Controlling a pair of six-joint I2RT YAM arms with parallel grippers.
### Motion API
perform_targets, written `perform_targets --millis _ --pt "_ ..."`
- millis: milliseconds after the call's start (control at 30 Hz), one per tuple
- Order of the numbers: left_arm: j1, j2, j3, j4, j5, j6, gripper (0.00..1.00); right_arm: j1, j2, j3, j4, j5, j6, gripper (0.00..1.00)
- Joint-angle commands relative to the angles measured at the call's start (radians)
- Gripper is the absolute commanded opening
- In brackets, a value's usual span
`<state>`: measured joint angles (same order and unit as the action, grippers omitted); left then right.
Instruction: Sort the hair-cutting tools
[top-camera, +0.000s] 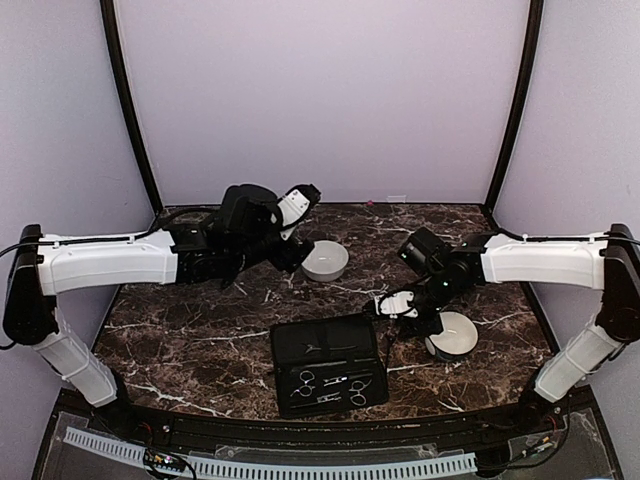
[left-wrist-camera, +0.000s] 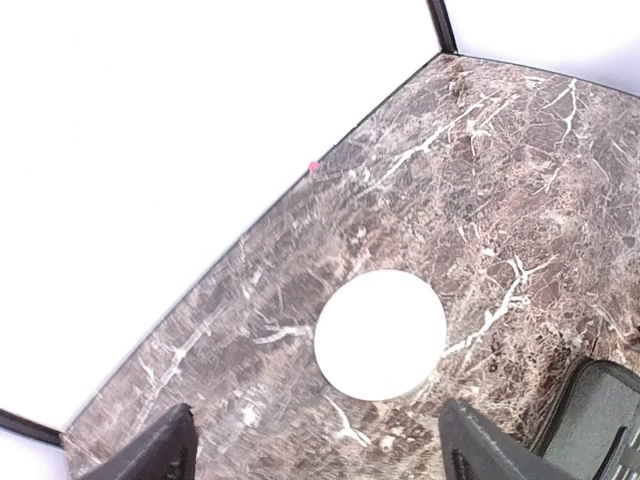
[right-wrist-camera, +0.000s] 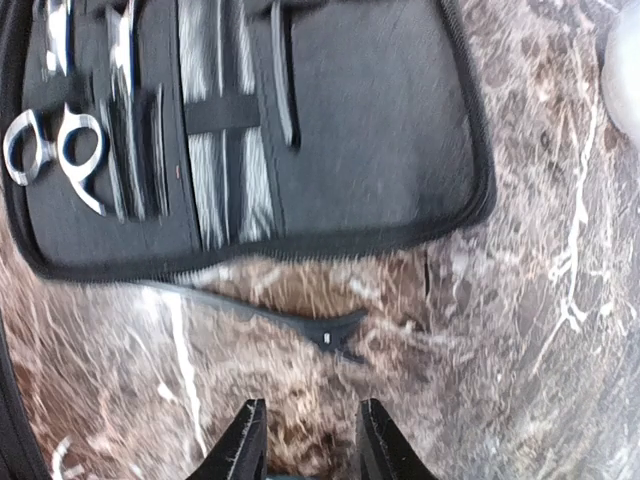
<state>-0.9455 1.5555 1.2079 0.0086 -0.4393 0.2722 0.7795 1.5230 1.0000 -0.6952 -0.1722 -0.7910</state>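
- Right hand (right-wrist-camera: 312, 445) is hovering low over the bench (right-wrist-camera: 520, 330), its fingers parted a little and gripping nothing.
- Just ahead of it, a slim black clip (right-wrist-camera: 270, 313) is lying on the bench, just beside the open case (right-wrist-camera: 380, 120).
- Scissors (right-wrist-camera: 55, 150) are sitting strapped inside that case.
- Left hand (left-wrist-camera: 320, 460) is hanging wide open and empty above a white bowl (left-wrist-camera: 380, 335).

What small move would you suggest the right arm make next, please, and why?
Probably ease the right gripper forward and down onto the slim black tool, then close. Its jaws stand open and empty just short of that tool, which lies loose on the marble table beside the open case and roughly in line with the gap.
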Motion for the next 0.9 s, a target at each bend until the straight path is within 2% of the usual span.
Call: perform_targets --millis 0,133,300,467,867 --pt "0.005 -0.039 -0.073 0.059 0.003 -0.113 0.80 -0.002 -0.005 0.028 -0.071 0.096 -0.104 0.31" --pt "0.011 -0.182 -0.189 0.192 -0.042 -0.094 0.86 -0.003 0.040 0.031 -0.073 0.146 -0.154 0.31" --pt "0.020 -0.274 -0.230 0.221 -0.047 -0.060 0.86 0.000 0.113 0.058 -0.047 0.143 -0.144 0.31" --pt "0.020 -0.238 -0.204 0.168 0.020 -0.119 0.84 0.011 0.150 0.059 0.000 0.125 -0.117 0.31" --pt "0.020 -0.163 -0.154 0.079 0.052 -0.153 0.82 0.041 0.195 0.052 0.048 0.126 -0.129 0.31"
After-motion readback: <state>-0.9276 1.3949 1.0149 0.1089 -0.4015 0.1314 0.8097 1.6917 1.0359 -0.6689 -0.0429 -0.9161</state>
